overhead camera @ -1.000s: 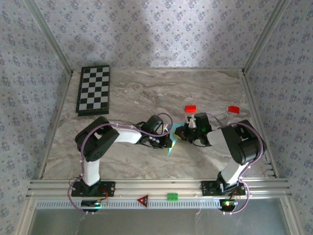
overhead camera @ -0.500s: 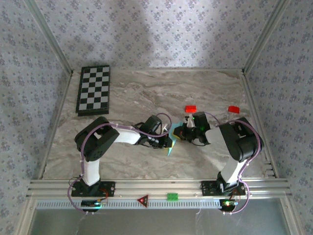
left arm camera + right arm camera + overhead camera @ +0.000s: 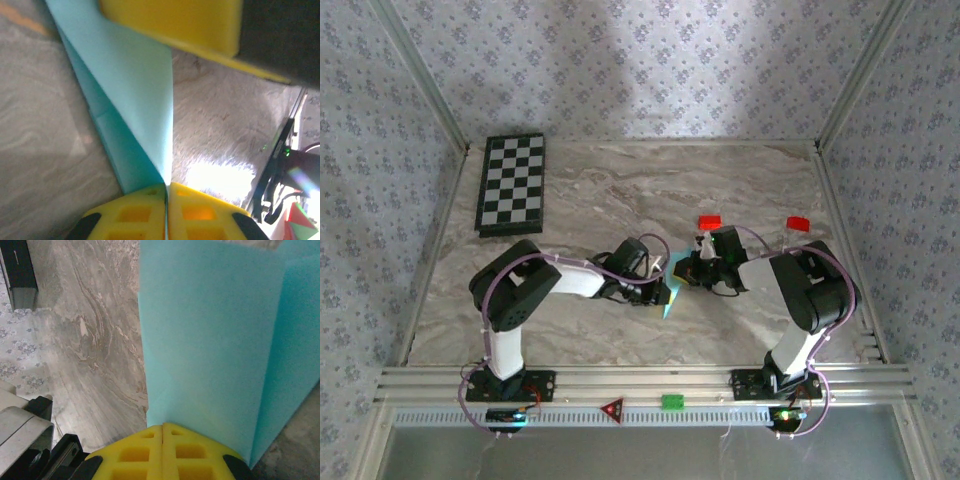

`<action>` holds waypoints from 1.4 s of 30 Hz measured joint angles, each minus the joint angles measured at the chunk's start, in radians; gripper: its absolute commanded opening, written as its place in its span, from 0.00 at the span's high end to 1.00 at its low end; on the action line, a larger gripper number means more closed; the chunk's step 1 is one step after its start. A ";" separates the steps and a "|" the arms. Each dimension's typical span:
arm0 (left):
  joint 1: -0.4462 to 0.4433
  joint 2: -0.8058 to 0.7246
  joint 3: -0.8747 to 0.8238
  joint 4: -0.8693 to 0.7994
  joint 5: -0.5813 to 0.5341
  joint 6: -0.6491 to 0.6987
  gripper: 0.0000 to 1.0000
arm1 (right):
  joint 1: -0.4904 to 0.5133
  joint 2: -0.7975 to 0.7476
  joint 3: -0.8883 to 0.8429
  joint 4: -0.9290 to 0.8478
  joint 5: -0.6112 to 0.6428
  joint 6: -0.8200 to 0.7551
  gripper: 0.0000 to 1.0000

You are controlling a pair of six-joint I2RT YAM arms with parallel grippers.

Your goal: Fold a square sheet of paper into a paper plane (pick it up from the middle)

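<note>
The paper plane (image 3: 669, 291) is at the middle of the table (image 3: 620, 200), between the left gripper (image 3: 656, 290) on its left and the right gripper (image 3: 688, 272) on its right (both grip it). The chessboard (image 3: 512, 183) lies at the back left. A small block (image 3: 709, 221) lies just behind the right gripper, with a second block (image 3: 799, 224) further right.

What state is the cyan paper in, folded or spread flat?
Folded. The paper plane shows overlapping layers along a crease, tapering into the shut left pincer; the right pincer is shut on it too.
</note>
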 measured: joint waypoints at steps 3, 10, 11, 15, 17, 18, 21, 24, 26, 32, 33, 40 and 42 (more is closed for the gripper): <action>-0.001 -0.005 -0.008 -0.001 -0.002 0.005 0.96 | 0.000 0.000 0.001 -0.004 0.000 -0.001 0.97; -0.001 -0.009 -0.010 -0.003 0.002 0.017 0.89 | 0.002 0.000 0.010 -0.024 -0.001 -0.001 0.97; -0.001 -0.011 -0.011 -0.005 0.007 0.017 0.89 | 0.002 0.000 0.011 -0.026 -0.001 -0.001 0.97; -0.008 -0.020 -0.020 -0.012 0.008 0.025 0.89 | 0.002 0.001 0.013 -0.031 0.000 -0.001 0.97; -0.009 -0.026 -0.025 -0.016 0.008 0.028 0.93 | 0.002 0.001 0.013 -0.033 0.000 -0.002 0.97; -0.010 -0.027 -0.027 -0.021 0.008 0.031 0.96 | 0.002 0.001 0.013 -0.033 0.000 -0.002 0.97; -0.013 -0.030 -0.032 -0.027 0.006 0.039 1.00 | 0.002 0.001 0.015 -0.037 0.000 -0.002 0.97; -0.014 -0.031 -0.032 -0.030 0.006 0.043 0.98 | 0.004 0.001 0.018 -0.042 0.000 -0.002 0.97; -0.014 -0.033 -0.033 -0.031 0.004 0.043 0.94 | 0.004 0.001 0.019 -0.045 0.000 -0.002 0.97; -0.022 -0.048 -0.045 -0.044 0.004 0.058 0.92 | 0.004 0.001 0.020 -0.049 0.000 -0.002 0.97; -0.024 -0.051 -0.048 -0.046 0.003 0.060 0.92 | 0.004 0.001 0.020 -0.049 0.000 -0.002 0.98; -0.026 -0.059 -0.056 -0.051 0.001 0.061 0.94 | 0.004 0.002 0.023 -0.057 0.000 -0.004 0.97; -0.026 -0.063 -0.060 -0.056 0.000 0.061 0.90 | 0.004 0.002 0.023 -0.057 0.000 -0.004 0.98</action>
